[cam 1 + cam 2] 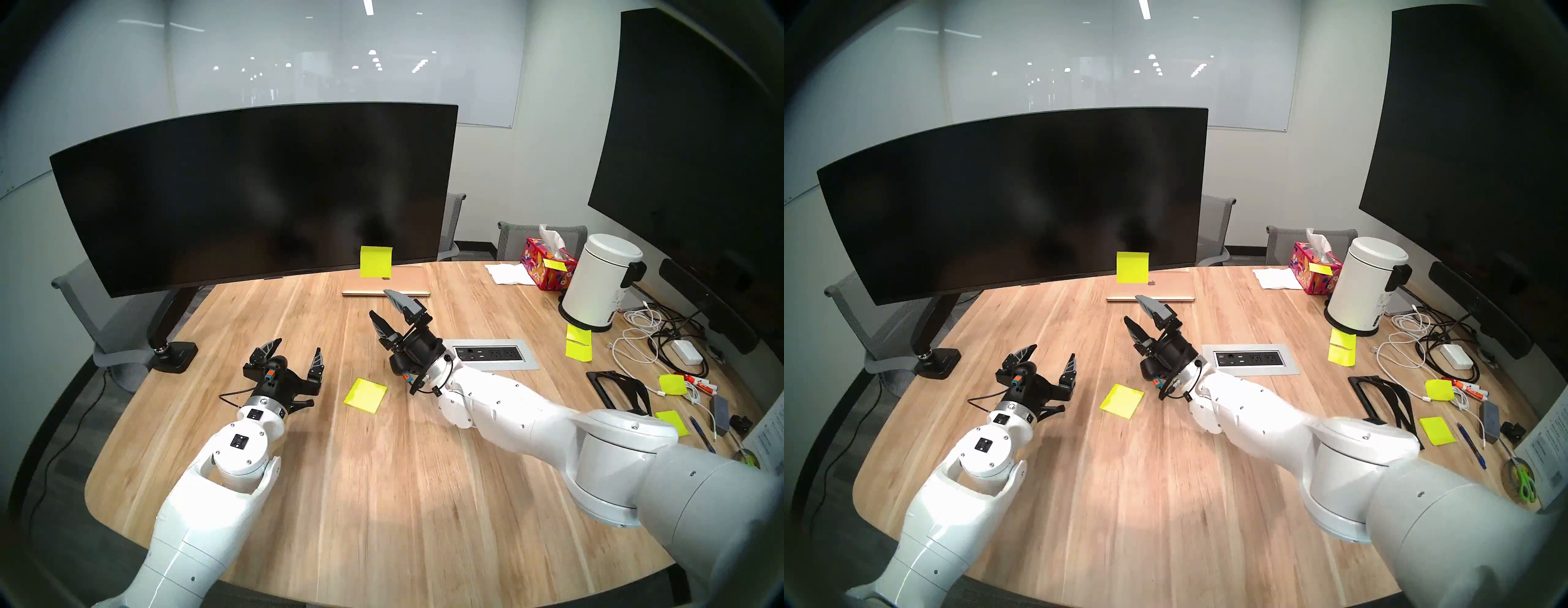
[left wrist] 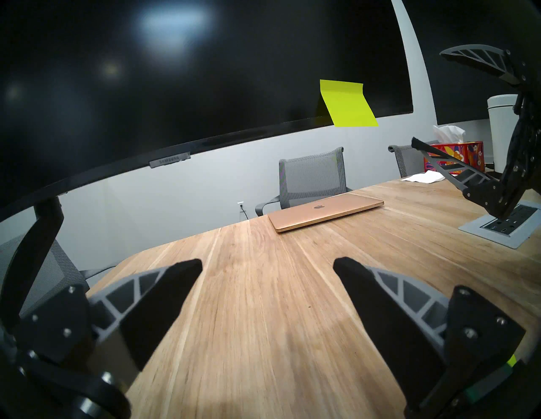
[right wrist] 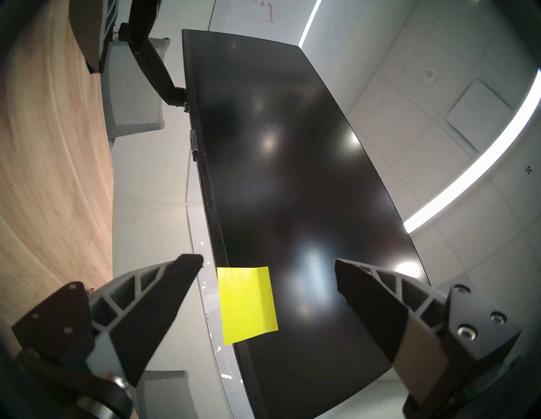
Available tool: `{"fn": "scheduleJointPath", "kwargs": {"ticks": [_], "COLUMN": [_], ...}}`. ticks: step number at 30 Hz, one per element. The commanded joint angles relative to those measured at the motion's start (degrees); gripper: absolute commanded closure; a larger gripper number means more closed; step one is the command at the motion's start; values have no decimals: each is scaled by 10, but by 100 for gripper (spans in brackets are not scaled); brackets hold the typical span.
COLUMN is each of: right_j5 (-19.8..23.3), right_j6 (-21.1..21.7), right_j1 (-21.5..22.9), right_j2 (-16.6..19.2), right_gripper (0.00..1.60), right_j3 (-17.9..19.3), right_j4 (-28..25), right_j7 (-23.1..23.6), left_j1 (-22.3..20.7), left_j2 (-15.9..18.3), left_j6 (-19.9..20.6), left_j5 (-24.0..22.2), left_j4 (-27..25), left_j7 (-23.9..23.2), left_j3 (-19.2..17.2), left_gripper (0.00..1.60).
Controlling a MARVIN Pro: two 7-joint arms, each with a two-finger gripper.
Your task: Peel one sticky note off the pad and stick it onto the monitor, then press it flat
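Right tool (image 1: 392, 312) hangs above the wooden counter (image 1: 382, 488) with its jaws spread wide and nothing between them, tilted up toward the monitor (image 1: 254, 191). Left tool (image 1: 297, 354) is also released and empty, level over the counter near the monitor's clamp base.

A neon yellow-green sticky note (image 1: 376, 261) is on the monitor's lower edge, near its right end. Its top strip is against the dark screen, while its lower part hangs past the bottom bezel. From the left wrist view the sticky note (image 2: 347, 104) clearly slopes away from the screen below a crease, so it looks stuck only along the top. The pad (image 1: 365, 395) lies flat on the counter between the two arms, well apart from the monitor.

Judging by this, peeling and sticking seem done, and pressing flat is the step in hand or only partly finished. A next move would likely call for bringing a finger of the right tool against the upper part of the note that backs onto the screen, gently, since the monitor sits on a jointed arm and may swing.

Hard to tell: how firmly the top strip holds. Several loose yellow sheets lie at the counter's cluttered right side, and a closed laptop (image 1: 386, 286) sits below the note.
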Motion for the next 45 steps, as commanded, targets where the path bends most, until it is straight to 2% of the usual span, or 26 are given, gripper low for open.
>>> {"fn": "scheduleJointPath", "kwargs": {"ticks": [1, 11, 30, 45], "right_j5": [-1, 20, 64, 69], "right_j6": [13, 39, 83, 92], "right_j1": [-4, -26, -59, -64], "right_j2": [48, 90, 168, 175], "right_gripper": [0, 0, 0, 0], "right_j3": [3, 25, 55, 59], "right_j4": [-65, -155, -323, -337], "right_j7": [3, 13, 70, 84], "left_j1": [-3, -3, -2, -2], "left_j2": [1, 1, 1, 1], "left_j6": [-5, -5, -5, -5], "left_j5": [0, 0, 0, 0], "left_j4": [-12, -12, -12, -13], "left_j7": [-1, -1, -1, -1], "left_j3": [0, -1, -1, -1], "left_gripper": [0, 0, 0, 0]}}
